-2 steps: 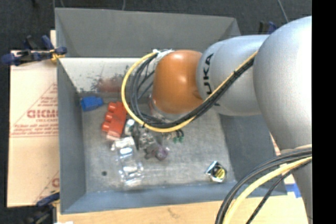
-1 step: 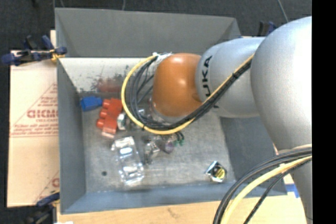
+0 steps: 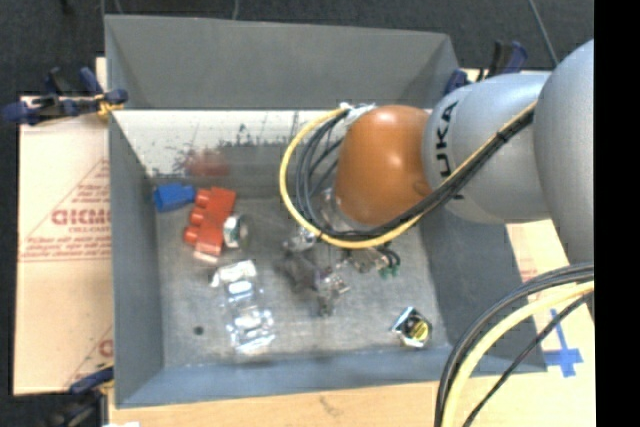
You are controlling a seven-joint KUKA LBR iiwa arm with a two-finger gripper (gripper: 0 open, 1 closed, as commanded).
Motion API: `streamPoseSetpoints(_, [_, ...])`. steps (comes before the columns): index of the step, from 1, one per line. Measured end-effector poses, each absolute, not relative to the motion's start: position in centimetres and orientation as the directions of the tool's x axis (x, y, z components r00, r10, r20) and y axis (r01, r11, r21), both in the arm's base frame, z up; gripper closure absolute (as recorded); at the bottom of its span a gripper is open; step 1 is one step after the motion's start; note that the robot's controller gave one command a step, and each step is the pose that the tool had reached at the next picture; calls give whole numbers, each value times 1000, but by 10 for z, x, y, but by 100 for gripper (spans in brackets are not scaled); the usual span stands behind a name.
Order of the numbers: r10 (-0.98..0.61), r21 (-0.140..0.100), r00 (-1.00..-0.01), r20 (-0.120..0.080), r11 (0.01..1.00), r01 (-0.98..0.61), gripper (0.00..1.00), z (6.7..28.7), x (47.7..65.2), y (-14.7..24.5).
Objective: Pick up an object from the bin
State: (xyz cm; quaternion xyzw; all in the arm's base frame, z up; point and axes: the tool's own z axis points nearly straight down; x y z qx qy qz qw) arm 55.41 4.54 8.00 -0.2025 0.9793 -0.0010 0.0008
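My gripper (image 3: pixel 318 277) reaches down to the bin floor near the middle, below the orange cover on the wrist. A clear plastic packet (image 3: pixel 243 307) lies just to its left, apart from it. Further up and left is a red blocky piece (image 3: pixel 208 219) with a small silver part at its right side. A small dark green thing (image 3: pixel 386 263) pokes out right beside the gripper on its right. I see nothing held in the gripper.
A blue piece (image 3: pixel 172 195) lies near the left wall at the back. A small black and yellow tape measure (image 3: pixel 412 327) sits in the front right corner. The arm and its cables cover the right part of the bin.
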Motion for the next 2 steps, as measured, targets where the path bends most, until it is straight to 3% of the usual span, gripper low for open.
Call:
streamPoseSetpoints(1, [-395, 1, -919, -2, 919, -395, 100, 80, 554, 49])
streamPoseSetpoints(2, [-700, -7, -714, -8, 714, -700, 100, 237, 577, 36])
